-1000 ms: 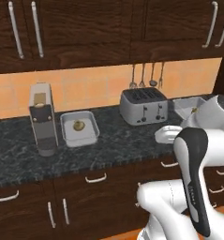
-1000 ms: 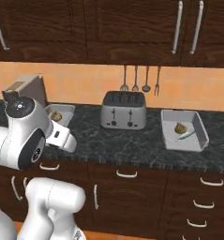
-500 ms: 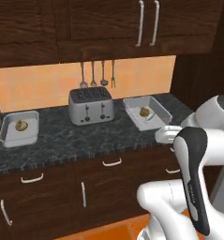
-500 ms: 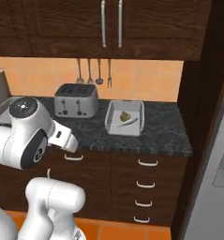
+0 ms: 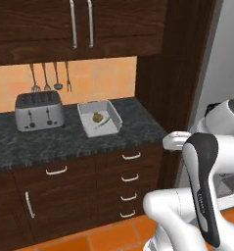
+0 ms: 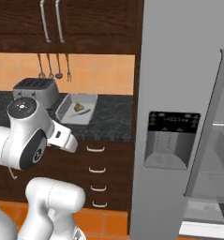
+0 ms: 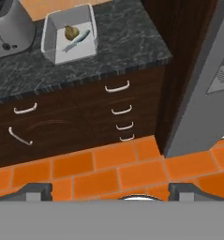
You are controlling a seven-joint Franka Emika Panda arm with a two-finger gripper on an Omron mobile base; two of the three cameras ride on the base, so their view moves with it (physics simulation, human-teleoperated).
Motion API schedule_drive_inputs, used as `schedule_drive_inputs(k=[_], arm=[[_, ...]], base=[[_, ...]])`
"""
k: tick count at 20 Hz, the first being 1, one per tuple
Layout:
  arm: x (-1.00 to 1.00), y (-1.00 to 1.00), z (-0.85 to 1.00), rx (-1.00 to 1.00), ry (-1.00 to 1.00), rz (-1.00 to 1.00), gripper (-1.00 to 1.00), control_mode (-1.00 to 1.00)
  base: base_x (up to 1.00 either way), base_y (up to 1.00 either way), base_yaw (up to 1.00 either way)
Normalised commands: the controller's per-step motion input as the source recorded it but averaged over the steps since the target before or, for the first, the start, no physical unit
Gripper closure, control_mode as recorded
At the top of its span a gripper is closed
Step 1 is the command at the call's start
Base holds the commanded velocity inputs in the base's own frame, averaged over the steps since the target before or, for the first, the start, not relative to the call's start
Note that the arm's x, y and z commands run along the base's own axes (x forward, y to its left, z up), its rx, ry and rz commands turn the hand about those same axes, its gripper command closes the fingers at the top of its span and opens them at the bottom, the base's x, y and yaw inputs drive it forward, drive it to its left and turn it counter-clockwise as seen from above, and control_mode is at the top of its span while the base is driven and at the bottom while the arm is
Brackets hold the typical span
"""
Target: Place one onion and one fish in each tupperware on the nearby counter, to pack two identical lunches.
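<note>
No words, numbers or signs clear enough to read. Small pale marks on the dark fridge panel (image 6: 172,123), too blurry to make out. Nothing written on the toaster (image 5: 39,111), on the tupperware (image 5: 111,114) or on the counter (image 5: 64,139).
</note>
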Motion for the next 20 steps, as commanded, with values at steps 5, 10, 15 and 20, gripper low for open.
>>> schedule_drive_inputs(k=[5,10,15,20], arm=[[0.00,0.00,0.00,0.00,0.00,0.00,-1.00,1.00],[0.00,0.00,0.00,0.00,0.00,0.00,-1.00,1.00],[0.00,0.00,0.00,0.00,0.00,0.00,-1.00,1.00],[0.00,0.00,0.00,0.00,0.00,0.00,-1.00,1.00]], base=[[0.01,-1.00,-0.02],[0.02,-1.00,-0.02],[0.12,-0.89,-0.02],[0.24,-0.62,-0.02]])
